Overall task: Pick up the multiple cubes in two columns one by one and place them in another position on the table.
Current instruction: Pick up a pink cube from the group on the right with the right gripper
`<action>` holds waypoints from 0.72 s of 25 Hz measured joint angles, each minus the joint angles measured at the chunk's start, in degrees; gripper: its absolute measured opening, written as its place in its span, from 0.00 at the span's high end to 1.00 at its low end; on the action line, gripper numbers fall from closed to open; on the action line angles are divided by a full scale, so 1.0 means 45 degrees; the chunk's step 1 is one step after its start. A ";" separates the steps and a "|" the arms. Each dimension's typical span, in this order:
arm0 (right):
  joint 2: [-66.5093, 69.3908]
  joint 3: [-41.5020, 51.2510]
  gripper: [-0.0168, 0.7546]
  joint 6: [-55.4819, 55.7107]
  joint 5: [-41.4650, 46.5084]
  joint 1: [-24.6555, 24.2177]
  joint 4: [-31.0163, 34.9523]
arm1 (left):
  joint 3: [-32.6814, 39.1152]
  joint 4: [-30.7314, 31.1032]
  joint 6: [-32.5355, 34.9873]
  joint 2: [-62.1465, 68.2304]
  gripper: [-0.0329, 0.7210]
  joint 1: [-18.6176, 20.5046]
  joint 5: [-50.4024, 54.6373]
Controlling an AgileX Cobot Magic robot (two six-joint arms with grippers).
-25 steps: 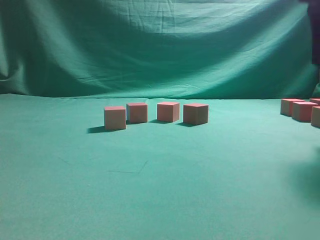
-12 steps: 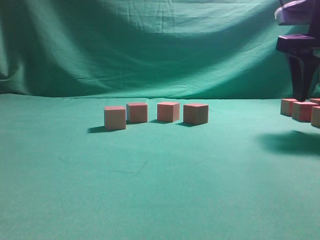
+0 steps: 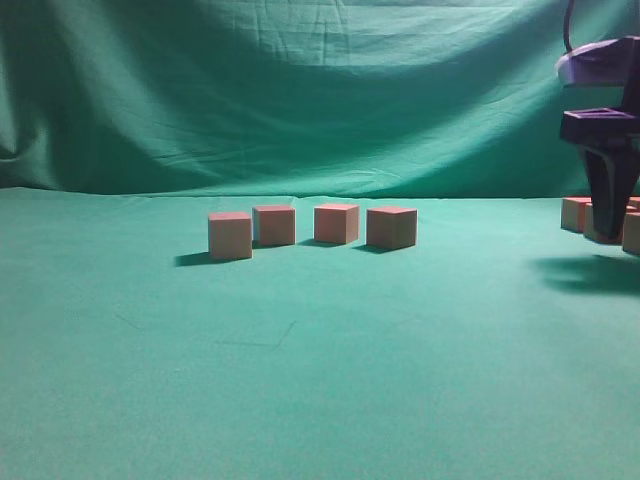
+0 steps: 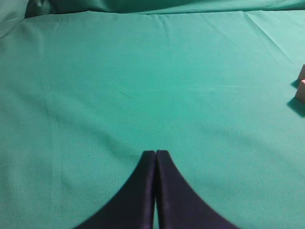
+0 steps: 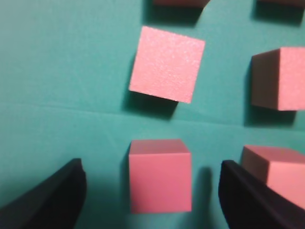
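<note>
Four pink cubes stand in a row on the green table [image 3: 300, 380], from the leftmost cube [image 3: 230, 236] to the rightmost cube [image 3: 391, 227]. More cubes cluster at the right edge, one of them [image 3: 575, 213] just left of my right gripper [image 3: 607, 222]. That gripper hangs low over the cluster. In the right wrist view my right gripper [image 5: 151, 168] is open, and one cube [image 5: 159, 175] sits on the cloth between its fingers, touching neither. My left gripper [image 4: 155, 152] is shut and empty over bare cloth.
Around the straddled cube stand a tilted cube [image 5: 167, 64] ahead, another cube [image 5: 281, 78] to the right, and a third cube [image 5: 274, 169] close beside the right finger [image 5: 252, 200]. Two cubes [image 4: 301, 90] peek in at the left wrist view's right edge. A wrinkled green curtain [image 3: 300, 100] hangs behind.
My right gripper has come into the exterior view from the upper right and has dropped lower onto the right-hand cluster of cubes. The row of four cubes has not moved.
</note>
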 joint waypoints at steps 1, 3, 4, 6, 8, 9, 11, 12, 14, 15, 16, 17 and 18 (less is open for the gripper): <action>0.0090 0.0000 0.23 -0.0033 0.0000 0.0000 0.0022 | 0.0000 0.0000 0.0000 0.0000 0.96 0.0000 0.0000; 0.0276 0.0000 0.30 -0.0033 0.0000 0.0000 0.0022 | 0.0000 0.0000 0.0000 0.0000 0.96 0.0000 0.0000; 0.0336 0.0000 0.36 -0.0033 -0.0027 0.0000 0.0022 | 0.0000 0.0000 0.0000 0.0000 0.96 0.0000 0.0000; 0.0387 0.0000 0.44 -0.0033 -0.0059 0.0000 0.0022 | 0.0000 0.0000 0.0000 0.0000 0.96 0.0000 0.0000; 0.0387 0.0000 0.57 -0.0054 -0.0123 0.0000 0.0027 | 0.0000 0.0000 0.0000 0.0000 0.96 0.0000 0.0000; 0.0387 0.0000 0.63 -0.0054 -0.0123 0.0000 0.0027 | 0.0000 0.0000 0.0000 0.0000 0.96 0.0000 0.0000; 0.0387 -0.0023 0.64 -0.0005 -0.0123 0.0000 0.0049 | 0.0000 0.0000 0.0000 0.0000 0.96 0.0000 0.0000; 0.0387 -0.0058 0.64 0.0003 0.0041 0.0000 0.0111 | 0.0000 0.0000 0.0000 0.0000 0.96 0.0000 0.0000; 0.0387 -0.0371 0.64 0.0024 0.0629 0.0000 0.0615 | 0.0000 0.0000 0.0000 0.0000 0.96 0.0000 0.0000; 0.0387 -0.0567 0.64 0.0049 0.1111 0.0000 0.0997 | 0.0000 0.0000 0.0000 0.0000 0.96 0.0000 0.0000; 0.0387 -0.0815 0.64 0.0049 0.1606 0.0000 0.1637 | 0.0000 0.0000 0.0000 0.0000 0.96 0.0000 0.0000; 0.0387 -0.0815 0.64 0.0049 0.1606 0.0000 0.1637 | 0.0000 0.0000 0.0000 0.0000 0.96 0.0000 0.0000; 0.0358 -0.1055 0.64 -0.0072 0.2105 0.0000 0.2394 | 0.0000 0.0000 0.0000 0.0000 0.96 0.0000 0.0000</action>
